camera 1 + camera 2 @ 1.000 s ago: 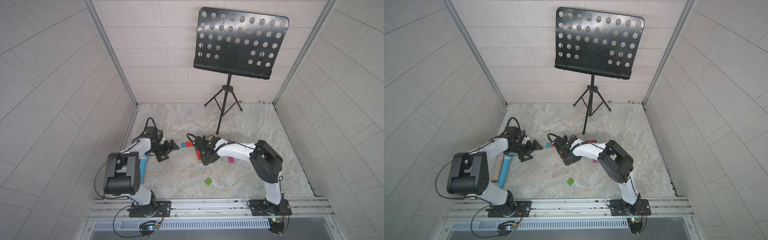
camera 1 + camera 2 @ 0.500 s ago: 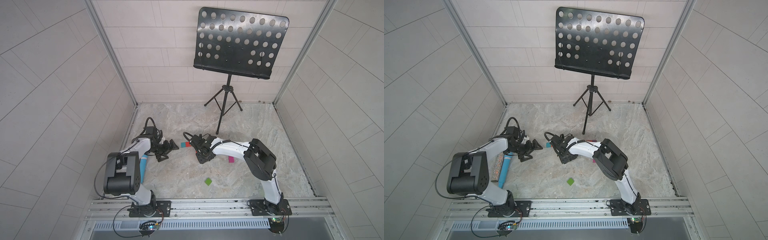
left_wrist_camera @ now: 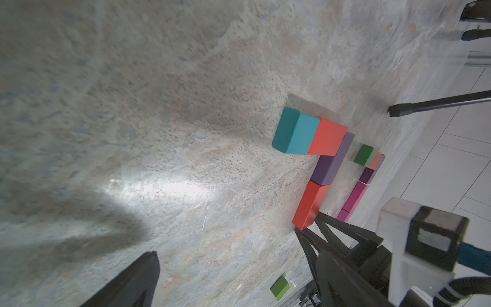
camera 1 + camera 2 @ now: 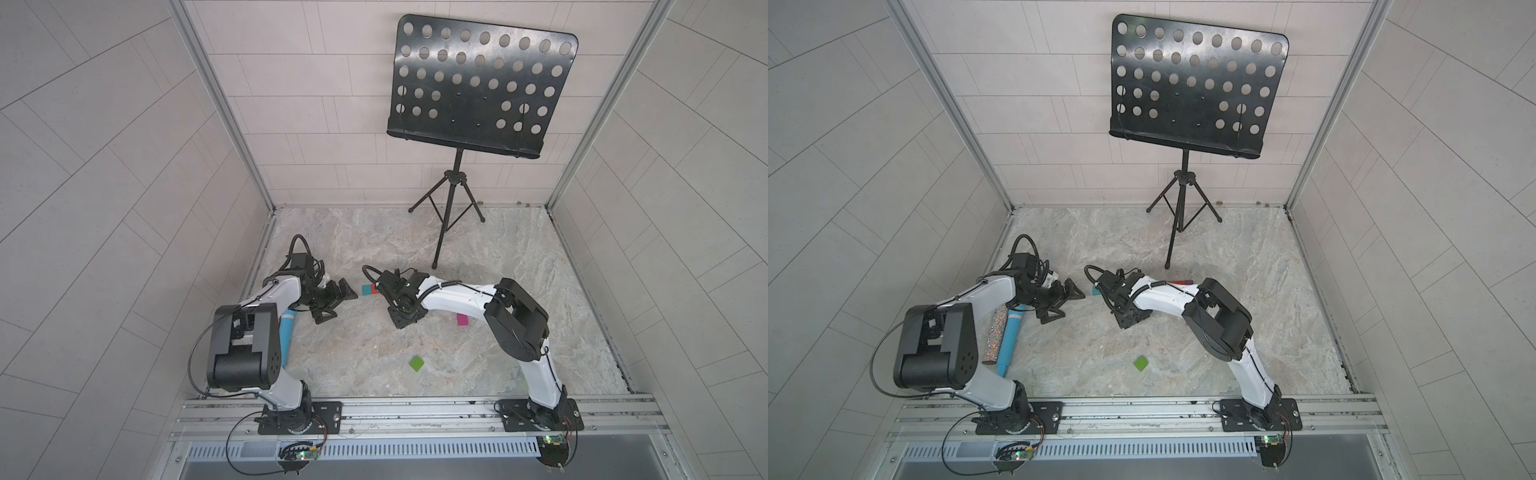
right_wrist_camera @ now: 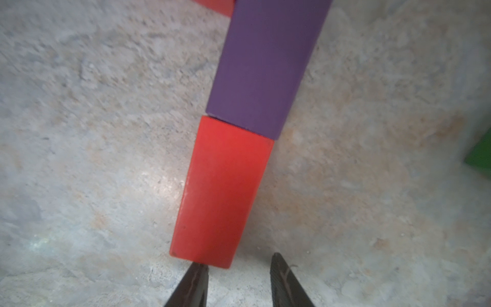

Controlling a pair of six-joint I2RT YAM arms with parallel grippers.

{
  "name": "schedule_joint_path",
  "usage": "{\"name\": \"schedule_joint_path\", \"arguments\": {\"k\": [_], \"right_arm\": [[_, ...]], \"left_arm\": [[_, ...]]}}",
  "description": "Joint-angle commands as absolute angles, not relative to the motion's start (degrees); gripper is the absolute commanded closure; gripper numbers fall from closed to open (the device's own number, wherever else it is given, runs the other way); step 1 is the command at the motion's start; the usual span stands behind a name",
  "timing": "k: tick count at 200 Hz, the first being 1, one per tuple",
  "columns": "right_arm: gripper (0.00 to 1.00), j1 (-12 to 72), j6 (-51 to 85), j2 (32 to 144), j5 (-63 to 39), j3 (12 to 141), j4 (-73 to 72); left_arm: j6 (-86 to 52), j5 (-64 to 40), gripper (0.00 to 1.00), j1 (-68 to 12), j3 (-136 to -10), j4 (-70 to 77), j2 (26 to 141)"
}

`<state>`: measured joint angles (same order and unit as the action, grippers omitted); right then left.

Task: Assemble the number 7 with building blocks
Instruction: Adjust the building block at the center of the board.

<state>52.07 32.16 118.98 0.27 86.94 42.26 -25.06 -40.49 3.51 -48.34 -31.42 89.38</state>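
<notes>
**Right gripper stands empty at foot of block 7**

The right gripper (image 5: 237, 261) sits low over the marbled tabletop (image 4: 374, 241). Its fingertips (image 5: 195, 281) are a narrow gap apart w/ nothing btwn them. They point at the near end of the long red block (image 5: 223, 191). One tip is at that block's corner, tho contact can't be confirmed.

That block butts end-to-end against a purple block (image 5: 265, 63), and the pair form the stem of the number 7 (image 3: 325, 167). In the left wrist view a teal block (image 3: 295, 134) and a red square block (image 3: 328, 137) lie side by side as the top bar, meeting the stem's far end.

The left gripper (image 4: 338, 308) sits nr the teal end, spread wide and holding nothing.

Beyond the figure, and apart from it, lies a second line of blocks (image 3: 356, 198): green, red, purple, magenta. A loose green block (image 4: 417, 363) lies alone toward the front rail, well apart from both arms. A black music stand (image 4: 482, 87) stands at the rear.
</notes>
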Motion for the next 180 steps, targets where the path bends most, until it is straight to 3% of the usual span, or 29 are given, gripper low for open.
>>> {"name": "schedule_joint_path", "arguments": {"k": [1,69,101,117,180], "right_arm": [[0.58,52.3,32.8,119.9,1.1,88.2,44.1],[0.57,52.5,33.4,119.9,0.9,89.4,44.9],[0.5,53.4,37.3,113.4,1.8,88.1,48.2],[0.45,54.9,40.7,107.8,1.4,85.5,48.2],[0.45,64.8,46.5,94.9,0.2,66.1,46.2]], "left_arm": [[-24.7,-40.9,0.0,4.0,-47.9,-31.0,89.9],[-24.7,-40.9,0.0,4.0,-47.9,-31.0,89.8],[-24.7,-40.6,0.0,4.0,-47.7,-31.2,89.2],[-24.7,-40.5,0.0,4.0,-47.7,-31.1,88.9],[-24.8,-40.9,0.0,4.0,-47.7,-30.9,88.7]]}}
